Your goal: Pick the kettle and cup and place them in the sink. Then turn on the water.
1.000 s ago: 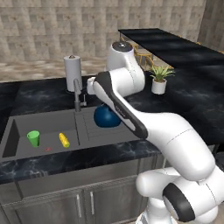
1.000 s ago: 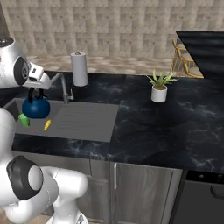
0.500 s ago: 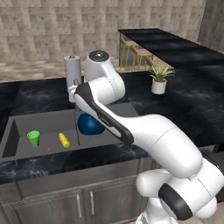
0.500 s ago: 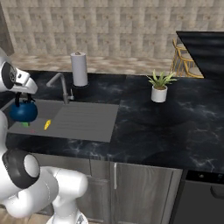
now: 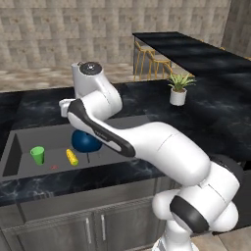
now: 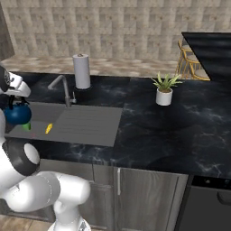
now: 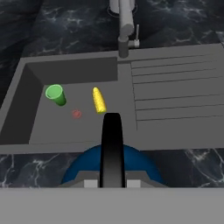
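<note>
I hold the kettle [image 7: 113, 168] by its black handle, my claw [image 7: 112, 181] clamped on it, above the sink [image 7: 83, 70] near its front rim. In the basin stand the cup [image 7: 56, 94] and a yellow object [image 7: 99, 99]; the faucet [image 7: 124, 33] rises at the back edge.

One kettle [image 7: 114, 168], one cup [image 7: 56, 95], one yellow object [image 7: 99, 100], one potted plant [image 6: 164, 89].

The kettle [image 5: 86, 141] has travelled leftward with the arm — from over the ribbed drainboard a second ago to the sink [image 5: 14, 152] basin's right end. In the right base view it now hangs nearer the picture's left edge.
</note>
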### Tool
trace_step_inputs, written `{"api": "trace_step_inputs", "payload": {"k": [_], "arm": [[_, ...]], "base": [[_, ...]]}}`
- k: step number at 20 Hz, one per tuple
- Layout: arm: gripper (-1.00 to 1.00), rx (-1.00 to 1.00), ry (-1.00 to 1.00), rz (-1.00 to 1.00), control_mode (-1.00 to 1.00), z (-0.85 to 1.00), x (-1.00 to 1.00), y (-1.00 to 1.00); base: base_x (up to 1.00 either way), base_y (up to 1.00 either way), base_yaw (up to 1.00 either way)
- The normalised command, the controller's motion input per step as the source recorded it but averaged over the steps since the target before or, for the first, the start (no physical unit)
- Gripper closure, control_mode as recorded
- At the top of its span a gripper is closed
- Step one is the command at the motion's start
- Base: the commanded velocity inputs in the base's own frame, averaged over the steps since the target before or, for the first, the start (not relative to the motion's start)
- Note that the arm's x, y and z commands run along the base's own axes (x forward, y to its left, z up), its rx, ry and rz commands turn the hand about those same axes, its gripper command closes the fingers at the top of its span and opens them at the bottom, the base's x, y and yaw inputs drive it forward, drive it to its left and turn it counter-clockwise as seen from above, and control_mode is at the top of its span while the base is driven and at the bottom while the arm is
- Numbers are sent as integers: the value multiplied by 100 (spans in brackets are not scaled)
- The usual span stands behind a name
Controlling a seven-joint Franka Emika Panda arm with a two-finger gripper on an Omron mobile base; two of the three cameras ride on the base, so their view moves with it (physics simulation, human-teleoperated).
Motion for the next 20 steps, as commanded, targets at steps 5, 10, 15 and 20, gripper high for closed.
{"api": "trace_step_inputs", "payload": {"k": [5,10,15,20], "arm": [[100,0,0,0,-100,-7,17,43],[100,0,0,0,-100,-9,21,27],[100,0,0,0,-100,-17,26,11],[100,0,0,1,-100,-28,30,9]], "base": [[0,0,0],[0,0,0],[0,0,0],[0,0,0]]}}
